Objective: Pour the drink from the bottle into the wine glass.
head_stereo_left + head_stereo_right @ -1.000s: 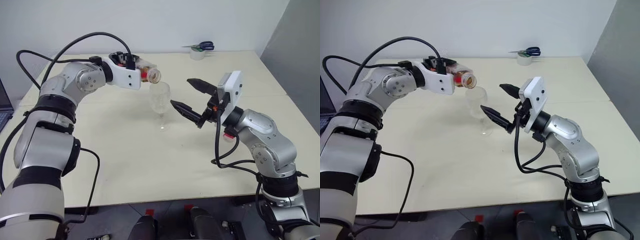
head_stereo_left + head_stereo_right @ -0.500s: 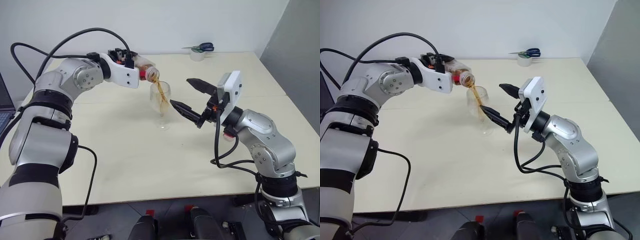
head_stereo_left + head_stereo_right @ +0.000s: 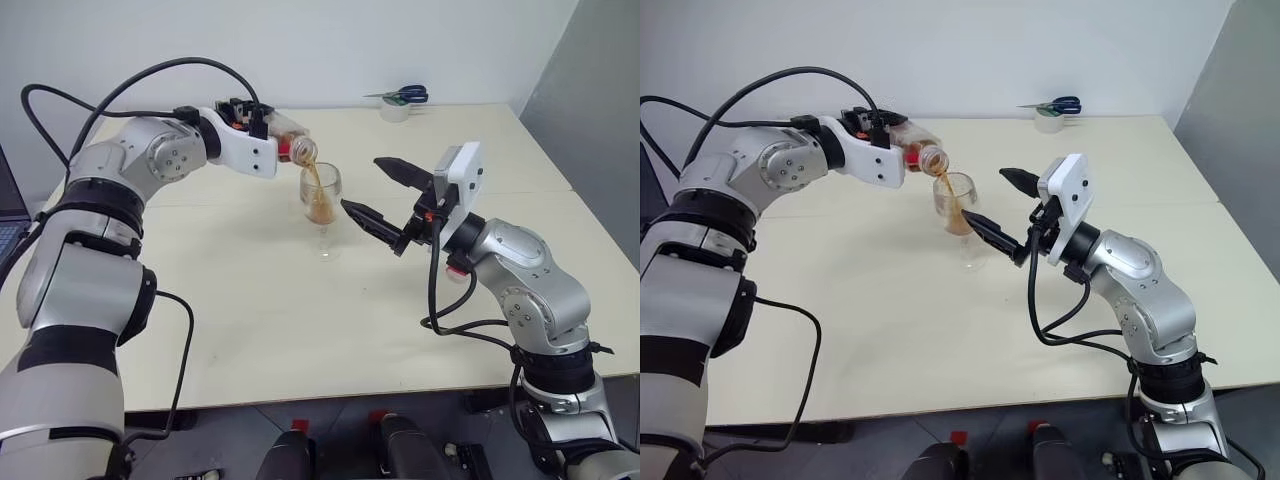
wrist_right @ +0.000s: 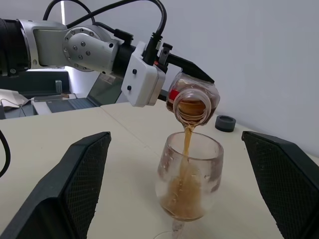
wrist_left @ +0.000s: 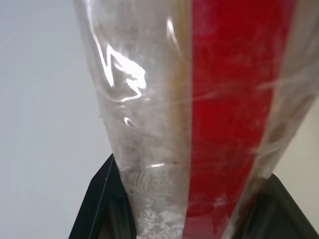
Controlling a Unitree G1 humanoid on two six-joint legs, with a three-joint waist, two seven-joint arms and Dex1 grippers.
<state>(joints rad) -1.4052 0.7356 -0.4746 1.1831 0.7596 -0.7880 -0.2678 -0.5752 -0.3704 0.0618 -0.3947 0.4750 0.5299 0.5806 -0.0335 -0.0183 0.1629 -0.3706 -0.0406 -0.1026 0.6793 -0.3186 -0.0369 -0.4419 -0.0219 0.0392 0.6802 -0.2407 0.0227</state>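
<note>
My left gripper (image 3: 278, 132) is shut on the clear bottle (image 3: 294, 141), which has a red label strip (image 5: 229, 99) and lies tipped with its open mouth (image 4: 192, 108) just above the rim of the wine glass (image 3: 322, 205). A thin amber stream of the drink (image 4: 185, 144) runs from the mouth into the bowl, where the liquid (image 3: 321, 207) fills the lower part. The glass stands upright on the cream table (image 3: 300, 320). My right gripper (image 3: 383, 194) is open, its fingers (image 4: 75, 184) spread wide and pointing toward the glass without touching it.
A roll of tape (image 3: 394, 109) with blue-handled scissors (image 3: 408, 93) on it sits at the far edge of the table. A small dark cap (image 4: 225, 123) lies on the table behind the glass. A laptop edge (image 3: 8, 215) shows at the far left.
One second ago the glass was empty and the bottle's mouth sat level at the rim. Since then the bottle has tipped, and the drink has streamed in and risen in the bowl.
</note>
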